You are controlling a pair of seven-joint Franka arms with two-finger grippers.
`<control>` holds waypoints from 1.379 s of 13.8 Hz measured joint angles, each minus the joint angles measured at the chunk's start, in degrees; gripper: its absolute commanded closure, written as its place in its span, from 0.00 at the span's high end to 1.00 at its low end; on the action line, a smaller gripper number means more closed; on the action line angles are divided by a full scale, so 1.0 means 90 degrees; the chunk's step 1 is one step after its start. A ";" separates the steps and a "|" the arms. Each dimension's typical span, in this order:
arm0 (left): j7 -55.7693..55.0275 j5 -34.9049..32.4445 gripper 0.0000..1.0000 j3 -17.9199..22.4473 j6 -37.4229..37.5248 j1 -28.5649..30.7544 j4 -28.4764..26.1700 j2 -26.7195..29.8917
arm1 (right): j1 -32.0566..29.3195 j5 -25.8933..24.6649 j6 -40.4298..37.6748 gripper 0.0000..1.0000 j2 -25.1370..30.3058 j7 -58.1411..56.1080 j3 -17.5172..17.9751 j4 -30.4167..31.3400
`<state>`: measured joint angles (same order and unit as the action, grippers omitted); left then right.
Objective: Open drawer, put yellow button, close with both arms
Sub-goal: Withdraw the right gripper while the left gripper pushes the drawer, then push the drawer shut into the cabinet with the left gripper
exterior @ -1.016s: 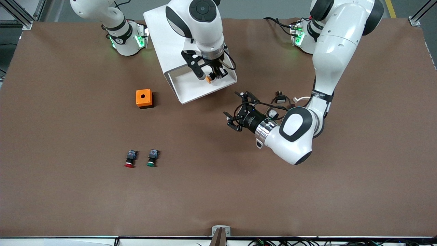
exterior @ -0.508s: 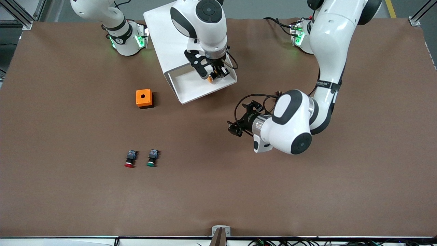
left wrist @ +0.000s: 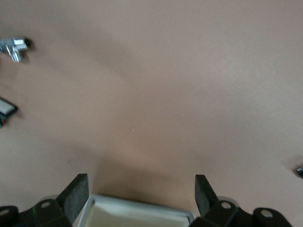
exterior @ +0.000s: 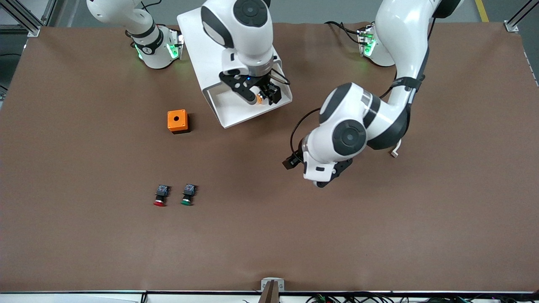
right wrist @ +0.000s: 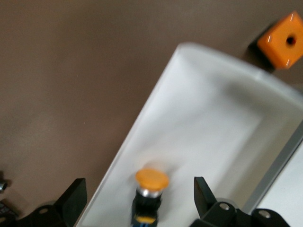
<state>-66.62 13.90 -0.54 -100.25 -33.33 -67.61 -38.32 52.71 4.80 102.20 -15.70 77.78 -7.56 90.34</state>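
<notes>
Cabinet point(exterior: 202, 38), upper centre of the front view, with its top drawer point(exterior: 236, 110) pulled out toward the camera; right gripper point(exterior: 257, 90) hangs over the tray, fingers apart, the yellow button point(exterior: 260, 98) lying in the drawer between them, apparently just let go. Left gripper point(exterior: 290, 161), centre of frame, high over bare table nearer the camera than the drawer's front, jaws wide and empty, likely placed to help push it shut. Orange box point(exterior: 177, 121) beside the drawer, red button point(exterior: 160, 196) and green button point(exterior: 188, 195) lower left, all clear of the closing path; only the right gripper over the tray obstructs.
</notes>
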 measured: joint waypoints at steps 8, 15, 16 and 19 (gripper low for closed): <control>-0.0001 -0.0991 0.99 -0.0007 -0.0384 -0.0594 -0.0053 0.0116 | -0.2921 -0.0190 -0.2358 1.00 0.0083 -0.6667 -0.0175 -0.1502; -0.0255 -0.1069 0.99 -0.0009 -0.0752 -0.1259 -0.0300 0.0140 | -0.5029 -0.0203 -0.2947 1.00 0.0083 -0.8517 -0.0186 -0.1605; -0.0292 -0.1084 0.99 -0.0010 -0.0763 -0.1337 -0.0342 0.0140 | -0.5169 -0.0210 -0.2974 1.00 0.0083 -0.8545 -0.0185 -0.1632; -0.0332 -0.1089 0.99 -0.0019 -0.0771 -0.1568 -0.0467 0.0139 | -0.5308 -0.0450 -0.3012 1.00 0.0083 -0.8572 -0.0175 -0.1700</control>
<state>-69.60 4.10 -0.71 -107.19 -47.44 -71.80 -37.07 4.94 0.75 75.09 -14.95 0.64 -9.13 75.04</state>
